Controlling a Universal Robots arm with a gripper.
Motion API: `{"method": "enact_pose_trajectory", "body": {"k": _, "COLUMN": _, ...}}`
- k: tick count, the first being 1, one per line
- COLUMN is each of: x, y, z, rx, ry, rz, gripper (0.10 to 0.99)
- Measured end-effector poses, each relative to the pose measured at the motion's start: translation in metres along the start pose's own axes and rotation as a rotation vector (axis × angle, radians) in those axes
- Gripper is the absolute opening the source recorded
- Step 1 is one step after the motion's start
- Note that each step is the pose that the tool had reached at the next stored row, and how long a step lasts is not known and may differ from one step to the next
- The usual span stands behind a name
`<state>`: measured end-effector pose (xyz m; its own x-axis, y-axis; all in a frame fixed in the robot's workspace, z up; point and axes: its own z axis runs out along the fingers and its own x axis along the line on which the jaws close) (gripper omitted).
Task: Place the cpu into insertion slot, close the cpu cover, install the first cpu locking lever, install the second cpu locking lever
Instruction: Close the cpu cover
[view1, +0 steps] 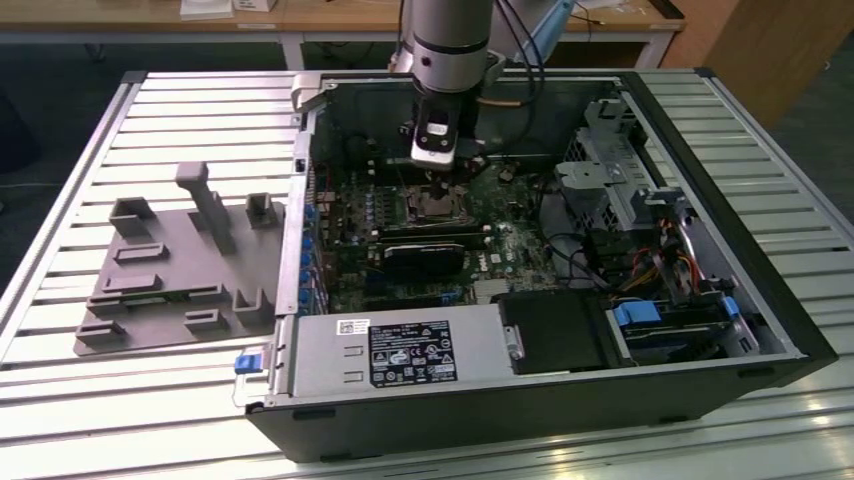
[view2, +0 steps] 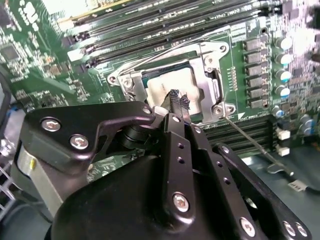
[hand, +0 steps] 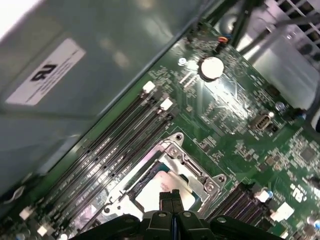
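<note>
Gripper (view2: 178, 99) is seen lowered inside the open computer case (view1: 747, 300), its two black fingers pressed together with nothing pinched between them. Directly under the tips the cpu (view2: 161, 86) is found, seated flat in the insertion slot (hand: 142, 175), its dull silver top catching the light. Whether the tips are actually touching that top cannot be told. Around the tips on all sides the cpu cover (view2: 211, 56) is laid as a silvery frame, and the chip's top is shown through its cut-out. One wire locking lever (view2: 252, 145) is stretched away from the cover's corner, just beside the gripper's body; another wire lever (view2: 160, 50) is run along the cover's far edge, beyond the fingertips. Whether either is latched cannot be made out. Further beyond the tips, rows of memory slots (view2: 165, 25) are lined up. In the exterior view the arm (view1: 447, 40) is held upright above the gripper, and a grey fixture (view1: 160, 280) is left well apart from it, outside the case.
</note>
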<state>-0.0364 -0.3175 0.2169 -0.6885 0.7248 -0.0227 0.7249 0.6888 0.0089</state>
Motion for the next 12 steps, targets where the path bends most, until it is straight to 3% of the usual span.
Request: {"method": "enact_pose_trajectory", "body": {"k": 12, "x": 0.0, "y": -0.0001, "z": 0.0007, "rx": -0.005, "ry": 0.0015, "rz": -0.2, "gripper": 0.102}}
